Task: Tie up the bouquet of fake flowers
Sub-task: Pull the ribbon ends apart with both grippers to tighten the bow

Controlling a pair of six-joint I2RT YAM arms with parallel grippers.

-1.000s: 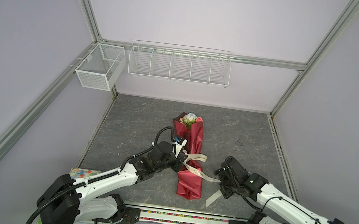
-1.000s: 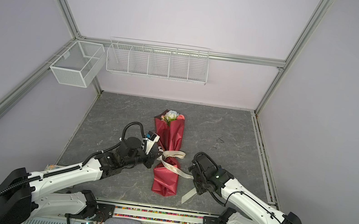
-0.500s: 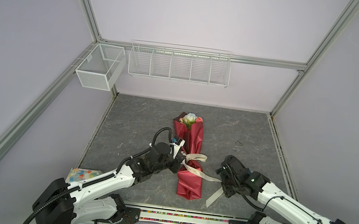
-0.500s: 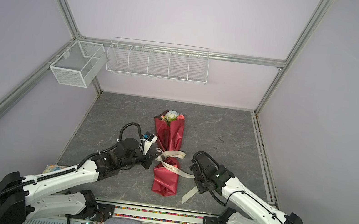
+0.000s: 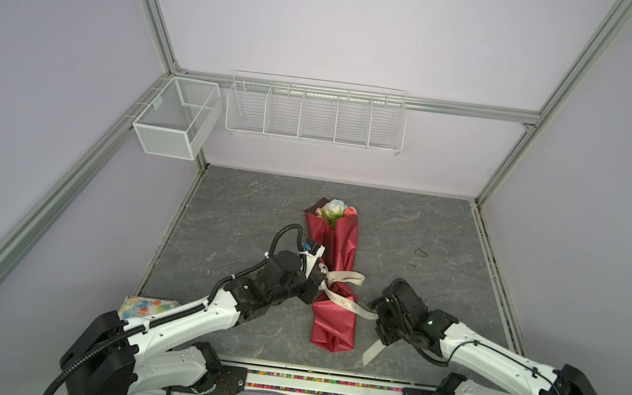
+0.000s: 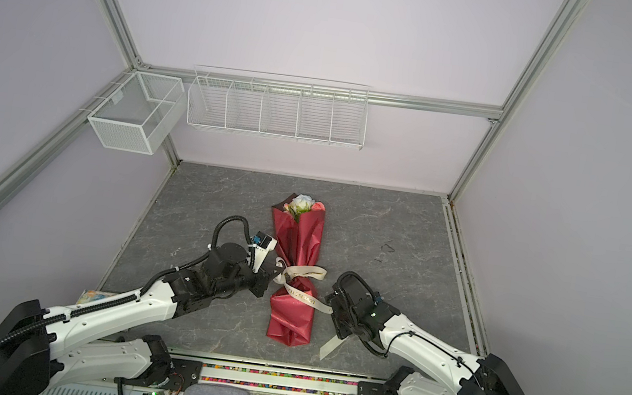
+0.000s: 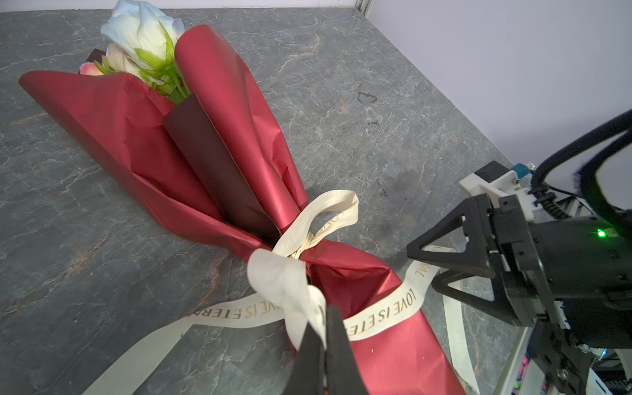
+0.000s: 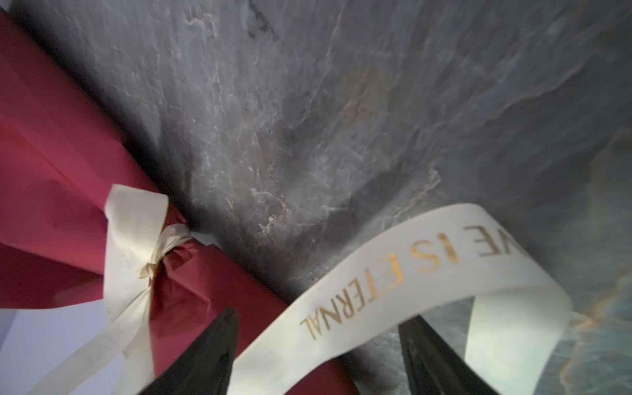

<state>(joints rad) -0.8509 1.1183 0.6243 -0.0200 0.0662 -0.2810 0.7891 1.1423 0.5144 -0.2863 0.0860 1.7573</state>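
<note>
On the grey stone counter (image 5: 253,215), between my two arms, the bouquet of fake flowers (image 5: 343,248) lies lengthwise with its blooms toward the back wall. Its red wrap is cinched at the waist by the cream ribbon (image 5: 345,304). Over the last second my right gripper (image 5: 374,305) has edged in toward the wrap and its jaws have narrowed. They are not yet closed: they stand apart, straddling the lettered tail. My left gripper (image 5: 318,286) has not let go. Pressed together, it pinches a fold of ribbon just beside the knot (image 5: 330,281). I judge that once the right closes, both ends are in hand and the knot can be drawn tight. The tie looks begun, not finished.

The left wrist view shows that pinch plainly, with ribbon running straight into the left gripper (image 7: 323,328). It alone shows the white rose (image 7: 140,30) up close. The right wrist view is dim and soft. It gives the knot (image 8: 164,246) bunched against the wrap and the tail lying across the gap of the right gripper (image 8: 319,318). Whether a pad already touches the ribbon I cannot say. The top views and the left wrist view show the tail's loose end (image 6: 329,345) trailing on the counter toward its near edge.
</note>
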